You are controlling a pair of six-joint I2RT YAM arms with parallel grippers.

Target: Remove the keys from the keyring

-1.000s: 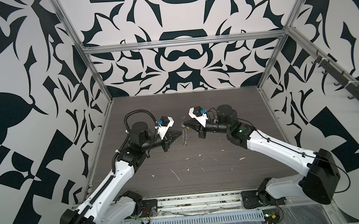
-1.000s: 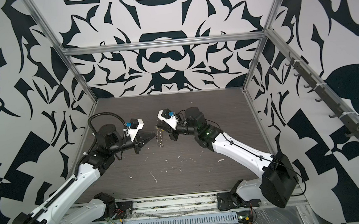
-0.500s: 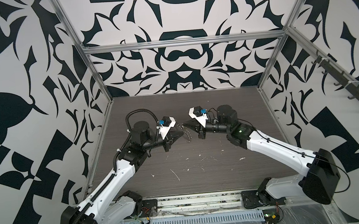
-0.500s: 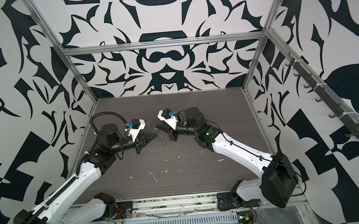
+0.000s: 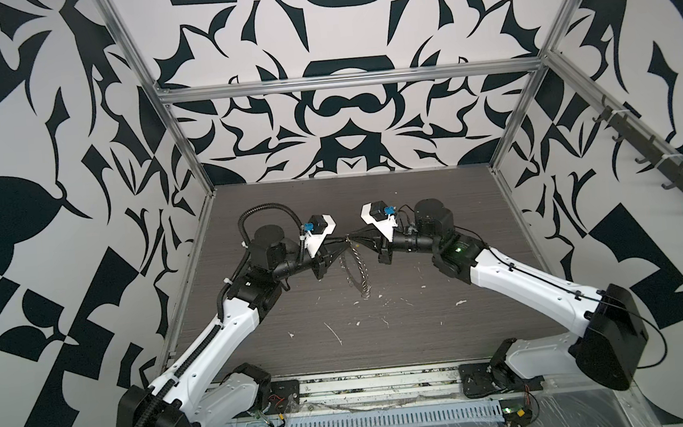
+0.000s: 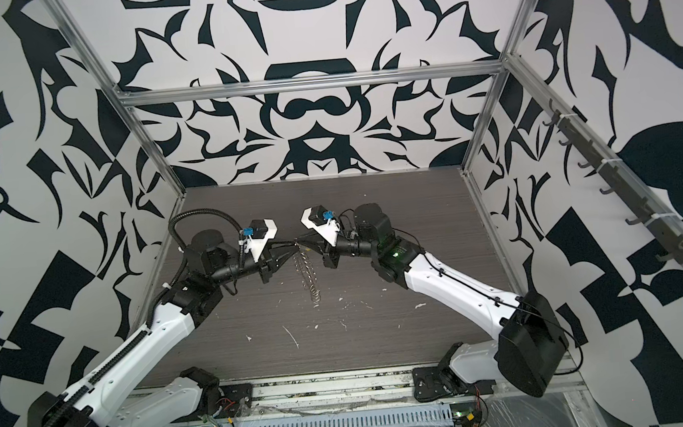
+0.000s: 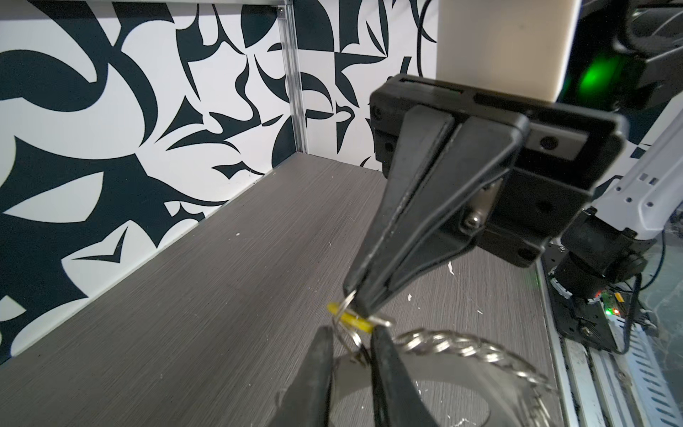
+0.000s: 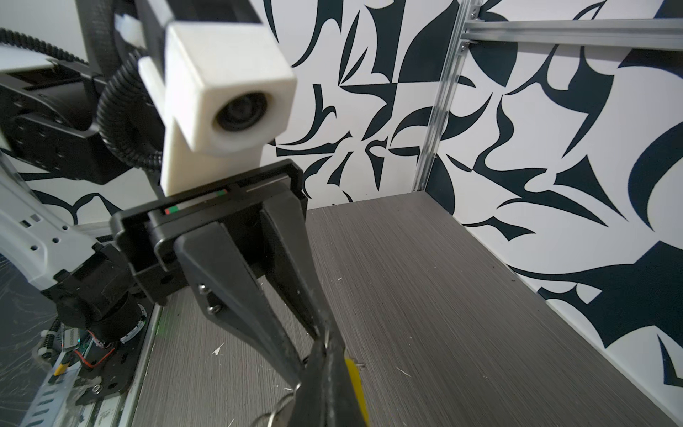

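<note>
**Both tools meet tip to tip over mid-bench, with the keyring hanging below them.**

Your left arm (image 5: 232, 327) and right arm (image 5: 524, 279) reach inward, wrists levelled toward each other above the middle of the bench (image 5: 425, 341). The right tool (image 7: 360, 307) is clenched on the ring's thin wire, beside the yellow head of the key (image 7: 351, 318). The keyring (image 5: 359, 271) hangs from that spot, nearly edge-on in both top views. The left tool (image 5: 340, 243) stands slightly parted just beside the key, with wire loops (image 7: 454, 342) passing between its fingers (image 7: 321, 369). The key's blade is hidden. In the left wrist view the keyring's near part is blurred and cut off. The lowest loops hang clear of the bench. Bare bench lies on every side, and the walls (image 5: 170, 278) and near rail (image 5: 366, 387) are well apart.
</note>
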